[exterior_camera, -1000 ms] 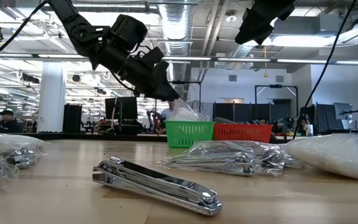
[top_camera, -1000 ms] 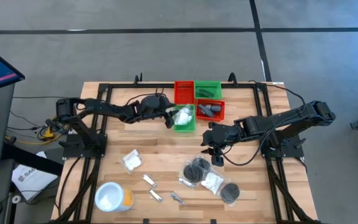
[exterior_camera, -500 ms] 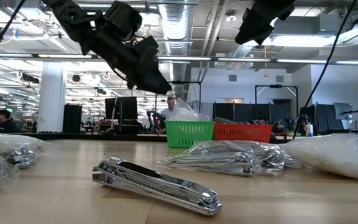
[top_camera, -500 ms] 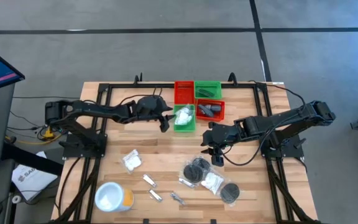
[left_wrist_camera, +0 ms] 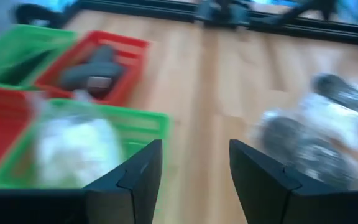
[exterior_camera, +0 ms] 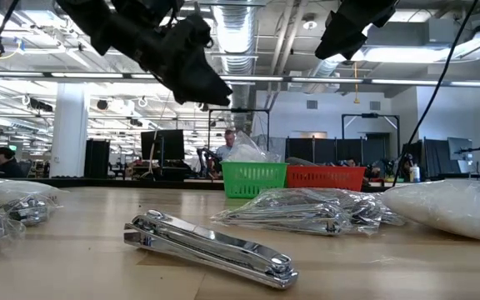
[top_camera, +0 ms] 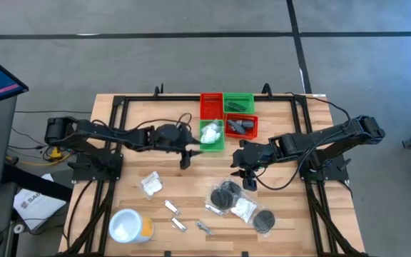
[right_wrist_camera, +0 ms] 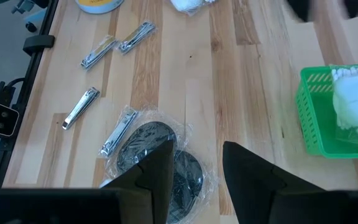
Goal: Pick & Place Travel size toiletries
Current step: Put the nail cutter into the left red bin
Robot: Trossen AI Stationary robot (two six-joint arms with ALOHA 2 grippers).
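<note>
We see a slatted wooden table (top_camera: 191,178) with four small latticed plastic bins at its far middle, two red and two green. The nearest green bin (top_camera: 211,137) holds a crinkled white packet (left_wrist_camera: 73,143) in clear wrap, and the red bin (top_camera: 242,127) beside it holds dark grey bottles (left_wrist_camera: 95,67). The left gripper (top_camera: 186,156) hangs above the bare wood just short of that green bin, its two dark wedge fingers (left_wrist_camera: 135,180) spread apart with nothing between them, touching nothing. The right gripper (top_camera: 248,176) hovers over the black round discs (right_wrist_camera: 160,158) in glossy clear wrap, which lie just ahead of and below its fingers (right_wrist_camera: 151,177); these also stand parted and empty. Beyond them lie shiny chrome nail clippers (right_wrist_camera: 81,107), some wrapped in film. Another puffy white packet (top_camera: 151,185) rests on the near left, and a round white tub (top_camera: 129,225) with an orange side sits at the near left corner.
</note>
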